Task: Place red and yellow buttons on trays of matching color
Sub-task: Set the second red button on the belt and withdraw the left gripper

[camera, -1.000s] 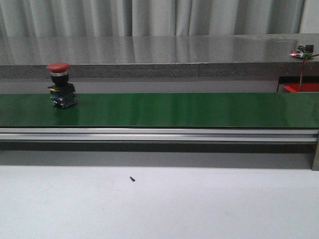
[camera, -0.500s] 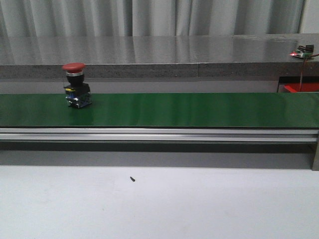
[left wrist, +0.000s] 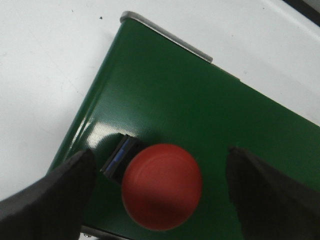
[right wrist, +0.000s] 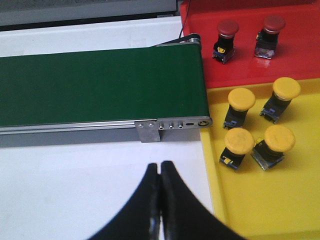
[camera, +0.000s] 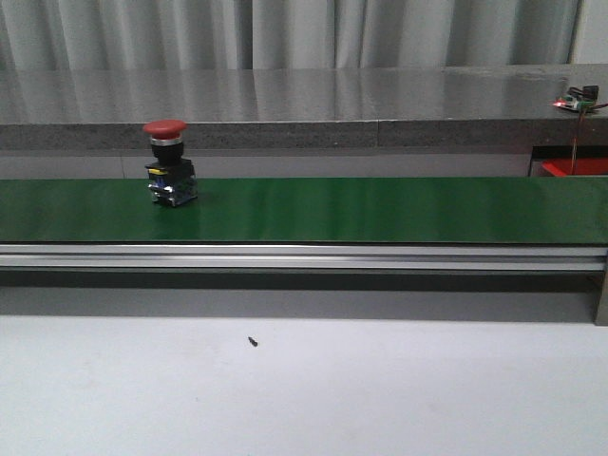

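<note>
A red button (camera: 169, 161) is seen upright on the green belt (camera: 380, 209), toward its left, between the spread fingers of the left pincer (left wrist: 155, 200). The right pincer (right wrist: 160, 200) is held together over the white worktop (right wrist: 75, 190). Beyond the belt's end, apparently adjoining, lie the red tray (right wrist: 240, 70) and yellow tray (right wrist: 260, 205).

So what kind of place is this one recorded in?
Probably a lab mock-up of a factory sorting line. A long green belt on an aluminium frame carries a red button, and at its end sit a red tray and a yellow tray already holding sorted buttons.
</note>
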